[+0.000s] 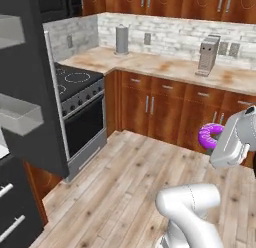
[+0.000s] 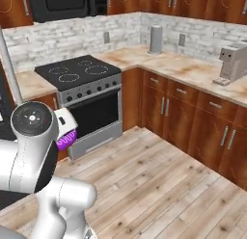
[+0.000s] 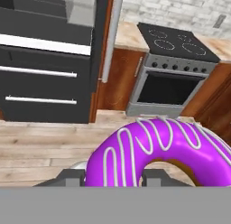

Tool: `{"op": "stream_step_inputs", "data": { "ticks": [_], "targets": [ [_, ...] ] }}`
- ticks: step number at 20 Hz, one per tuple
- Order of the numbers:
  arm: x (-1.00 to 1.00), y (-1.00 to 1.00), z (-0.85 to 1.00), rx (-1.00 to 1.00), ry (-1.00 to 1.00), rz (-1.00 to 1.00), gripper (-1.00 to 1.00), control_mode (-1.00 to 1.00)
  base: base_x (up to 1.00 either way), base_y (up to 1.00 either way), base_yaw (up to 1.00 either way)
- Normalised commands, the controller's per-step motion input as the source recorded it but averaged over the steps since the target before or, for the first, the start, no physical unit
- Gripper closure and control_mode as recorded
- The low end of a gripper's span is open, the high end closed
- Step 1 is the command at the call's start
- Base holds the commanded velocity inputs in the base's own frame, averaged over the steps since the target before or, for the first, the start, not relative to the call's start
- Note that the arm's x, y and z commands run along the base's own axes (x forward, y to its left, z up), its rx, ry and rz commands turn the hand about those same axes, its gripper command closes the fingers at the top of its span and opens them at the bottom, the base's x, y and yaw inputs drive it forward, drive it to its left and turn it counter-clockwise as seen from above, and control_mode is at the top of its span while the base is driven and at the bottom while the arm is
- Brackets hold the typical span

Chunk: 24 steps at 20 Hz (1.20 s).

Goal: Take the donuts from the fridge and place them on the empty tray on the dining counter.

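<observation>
While the arm hangs over the wooden floor in the left base view, the gripper (image 1: 220, 142) carries a donut (image 1: 210, 135) at its tip, in front of the cabinets (image 1: 165, 109). The open fridge (image 1: 30, 92) door stands at the left, beside the stove (image 1: 80, 102).

From the right base view, a sliver of the donut (image 2: 66, 138) peeks out past the arm's big joint, level with the stove (image 2: 87, 88); the jaws themselves are hidden here.

In the hand view, the donut (image 3: 158, 153) sits right at the camera, white stripes over purple icing, with the jaws well apart and pinching its ring. Beyond it lie the fridge (image 3: 49, 60) and stove (image 3: 173, 67).

No tray or dining counter is in sight, so the carry looks barely begun. My advice: keep the hand level and the grip steady, swing slowly, and stay clear of the fridge door while turning.
</observation>
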Motion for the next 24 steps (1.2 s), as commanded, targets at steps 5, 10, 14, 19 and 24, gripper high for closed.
{"op": "stream_step_inputs", "data": {
  "ticks": [5, 10, 14, 19, 24],
  "targets": [
    [0.00, 0.00, 0.00, 0.00, 0.00, 0.00, 1.00, 1.00, -0.43, -0.37, -0.66],
    [0.00, 0.00, 0.00, 0.00, 0.00, 0.00, 1.00, 1.00, -0.36, -0.32, -0.69],
    [0.00, 0.00, 0.00, 0.00, 0.00, 0.00, 1.00, 1.00, -0.34, -0.32, -0.70],
    [0.00, 0.00, 0.00, 0.00, 0.00, 0.00, 1.00, 1.00, -0.37, -0.35, -0.70],
    [0.00, 0.00, 0.00, 0.00, 0.00, 0.00, 1.00, 1.00, -0.33, -0.34, -0.69]
  ]
}}
